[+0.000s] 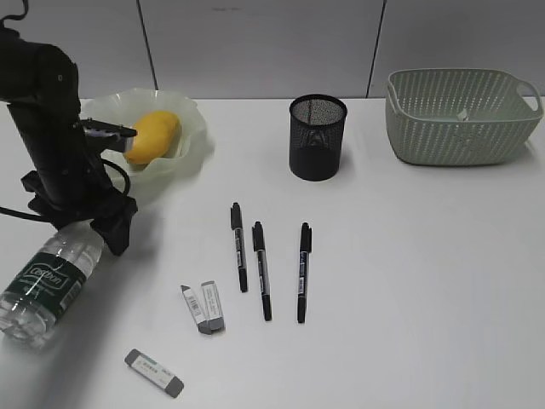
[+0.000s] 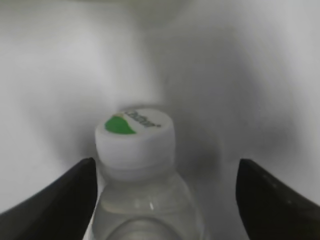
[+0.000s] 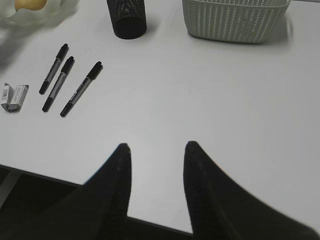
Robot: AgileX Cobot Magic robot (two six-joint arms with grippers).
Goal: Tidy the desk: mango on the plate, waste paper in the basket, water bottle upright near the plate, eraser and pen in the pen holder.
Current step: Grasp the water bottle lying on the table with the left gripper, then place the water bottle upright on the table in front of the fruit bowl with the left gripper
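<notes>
Left wrist view: water bottle (image 2: 142, 190) lies on the surface, cap between your left end effector (image 2: 165, 200) fingers, spread wide to straddle its neck.
Plate (image 1: 192, 128): just behind, holds mango (image 1: 153, 136).
Right end effector (image 3: 155, 165): partly open, empty.

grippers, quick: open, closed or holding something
Left gripper: open, jaws either side of the water bottle, not closed on it.
Right gripper: partly open, holding nothing.

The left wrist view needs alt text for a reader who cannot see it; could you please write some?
The open left gripper straddles the neck of the water bottle, its dark fingers apart on either side. The bottle's white cap bears a green mark, over the blurred white desk.
</notes>
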